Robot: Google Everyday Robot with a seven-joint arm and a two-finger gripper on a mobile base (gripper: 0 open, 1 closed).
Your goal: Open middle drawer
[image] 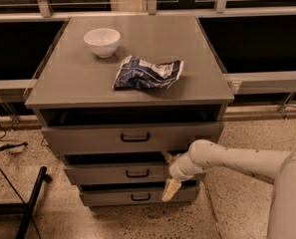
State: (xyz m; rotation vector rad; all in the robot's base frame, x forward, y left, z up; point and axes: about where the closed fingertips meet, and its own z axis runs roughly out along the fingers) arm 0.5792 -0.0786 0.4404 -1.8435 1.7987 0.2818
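Note:
The middle drawer point(112, 174) is a grey flat front with a small black bar handle point(137, 173), between the taller top drawer point(87, 139) and the bottom drawer point(107, 197). A dark gap shows above its front. My gripper point(169, 173) is at the right part of the middle drawer's front, to the right of the handle. It is open, with one pale finger point(166, 157) at the drawer's top edge and the other point(170, 189) below its bottom edge. My white arm point(237, 161) comes in from the lower right.
A white bowl point(102, 41) and a crumpled blue chip bag point(146, 73) lie on the cabinet top point(77, 83). A black stand leg point(32, 200) lies on the speckled floor at the left. Cables point(3, 146) trail at the far left. A rail and dark windows run behind.

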